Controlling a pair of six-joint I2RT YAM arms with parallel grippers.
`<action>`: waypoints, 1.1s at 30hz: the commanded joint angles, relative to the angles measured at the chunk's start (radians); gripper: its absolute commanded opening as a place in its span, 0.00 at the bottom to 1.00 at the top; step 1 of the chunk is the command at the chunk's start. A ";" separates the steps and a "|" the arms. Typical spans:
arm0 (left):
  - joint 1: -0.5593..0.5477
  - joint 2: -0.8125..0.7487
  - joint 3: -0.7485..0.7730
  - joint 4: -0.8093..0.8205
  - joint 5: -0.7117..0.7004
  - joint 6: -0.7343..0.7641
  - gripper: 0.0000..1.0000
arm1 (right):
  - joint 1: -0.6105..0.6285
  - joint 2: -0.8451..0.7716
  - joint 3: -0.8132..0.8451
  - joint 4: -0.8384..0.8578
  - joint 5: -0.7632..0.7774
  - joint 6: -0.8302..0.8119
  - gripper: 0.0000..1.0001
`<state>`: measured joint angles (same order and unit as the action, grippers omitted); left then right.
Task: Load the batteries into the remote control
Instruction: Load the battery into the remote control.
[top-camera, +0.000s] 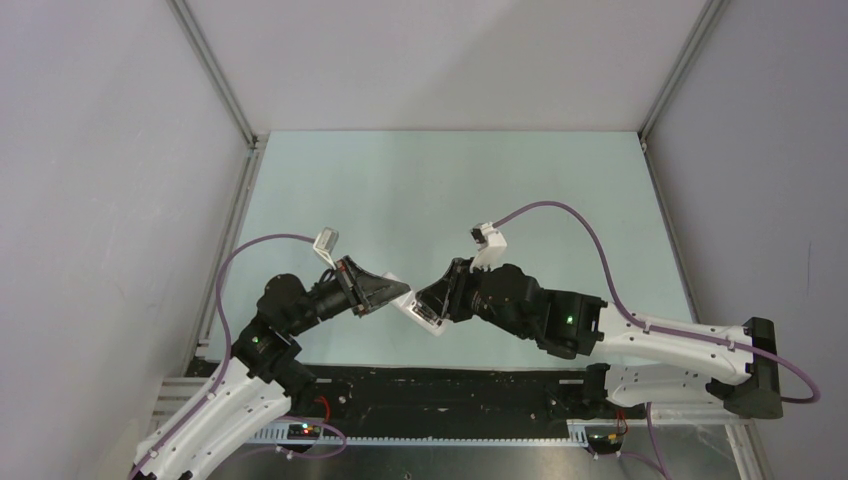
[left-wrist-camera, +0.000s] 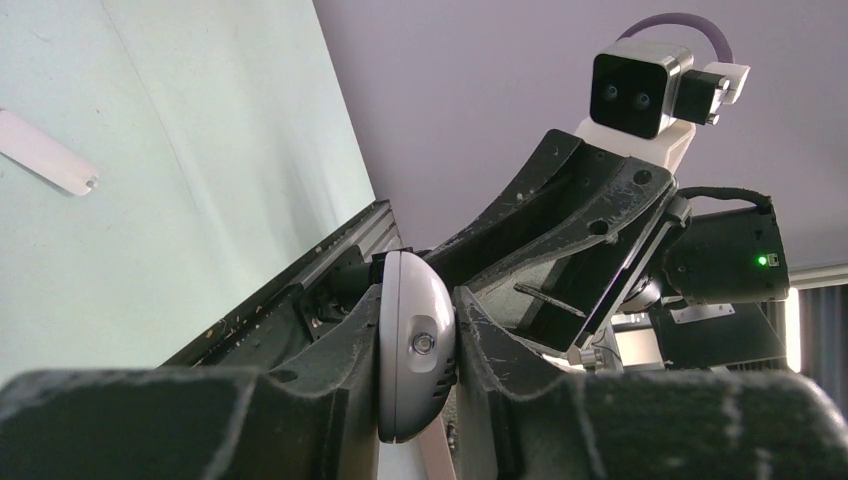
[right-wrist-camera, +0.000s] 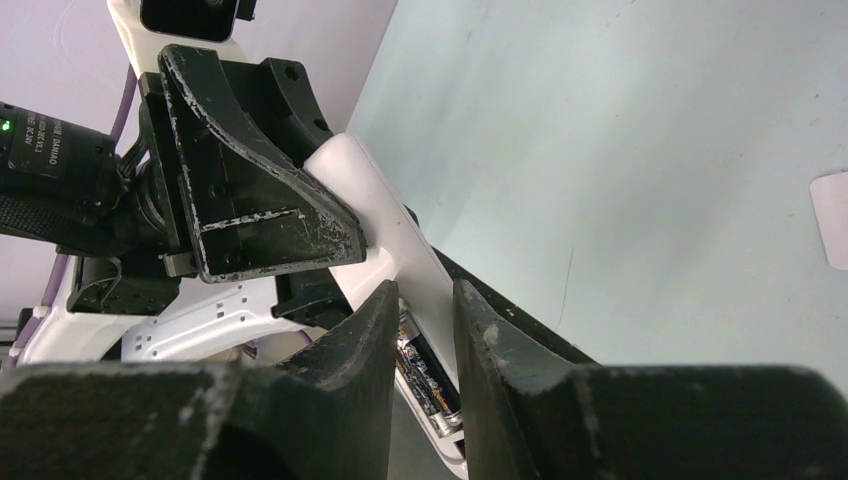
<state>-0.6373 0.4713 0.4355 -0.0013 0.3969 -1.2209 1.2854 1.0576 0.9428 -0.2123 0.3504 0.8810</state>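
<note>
Remote control (right-wrist-camera: 350, 175), small white oblong plastic handset, hanging centre frame, clamped in left end effector (left-wrist-camera: 418, 310); dark cylindrical battery (right-wrist-camera: 428, 380) sitting inside; right end effector (right-wrist-camera: 425, 300) straddling it, grip unclear; flat white cover (right-wrist-camera: 832, 215) awaiting fitting.

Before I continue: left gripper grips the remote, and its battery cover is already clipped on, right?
The cover is not on: it lies on the table, as the left wrist view shows. The left gripper does grip the remote control.
</note>
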 joint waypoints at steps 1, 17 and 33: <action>-0.005 -0.006 0.028 0.088 -0.005 -0.012 0.03 | 0.001 0.010 0.033 -0.022 -0.035 -0.020 0.30; -0.005 0.004 0.031 0.107 -0.001 -0.034 0.02 | 0.001 0.017 0.033 -0.024 -0.071 -0.063 0.31; -0.005 0.009 0.030 0.124 0.000 -0.050 0.02 | 0.001 0.018 0.033 -0.031 -0.099 -0.097 0.27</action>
<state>-0.6373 0.4843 0.4355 -0.0025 0.4038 -1.2312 1.2785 1.0615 0.9455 -0.2127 0.3119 0.8005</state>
